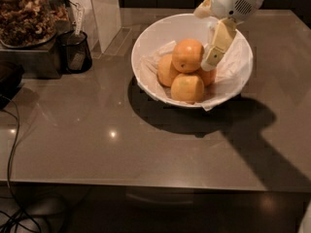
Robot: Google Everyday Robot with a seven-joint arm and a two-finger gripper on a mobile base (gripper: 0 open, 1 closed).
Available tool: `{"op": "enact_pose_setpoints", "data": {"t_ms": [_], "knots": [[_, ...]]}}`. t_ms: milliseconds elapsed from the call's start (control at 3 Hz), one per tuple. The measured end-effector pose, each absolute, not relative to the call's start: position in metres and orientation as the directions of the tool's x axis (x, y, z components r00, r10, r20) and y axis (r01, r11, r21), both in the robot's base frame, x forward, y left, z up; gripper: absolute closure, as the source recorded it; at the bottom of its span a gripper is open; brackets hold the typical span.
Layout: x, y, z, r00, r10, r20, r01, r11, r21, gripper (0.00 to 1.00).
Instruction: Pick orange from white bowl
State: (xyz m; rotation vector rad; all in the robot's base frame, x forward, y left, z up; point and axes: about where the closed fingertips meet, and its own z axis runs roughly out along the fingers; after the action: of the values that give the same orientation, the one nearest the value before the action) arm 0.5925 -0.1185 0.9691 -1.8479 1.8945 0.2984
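Camera view: the orange tops the pile in the white bowl. The pincer hangs just beside it, and it is spread wide. This looks like the approach step; next it must straddle the orange, then close.

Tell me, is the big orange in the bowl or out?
In. The orange sits on top of the other fruit inside the white bowl; the claw hangs close beside it, over the bowl.
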Motion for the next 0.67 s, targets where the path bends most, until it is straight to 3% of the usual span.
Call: {"op": "enact_pose_setpoints", "data": {"t_ms": [667], "knots": [[0.608,-0.107,0.925,-0.027,-0.843,-0.538,-0.997,0.062,-0.046,0.00]]}}
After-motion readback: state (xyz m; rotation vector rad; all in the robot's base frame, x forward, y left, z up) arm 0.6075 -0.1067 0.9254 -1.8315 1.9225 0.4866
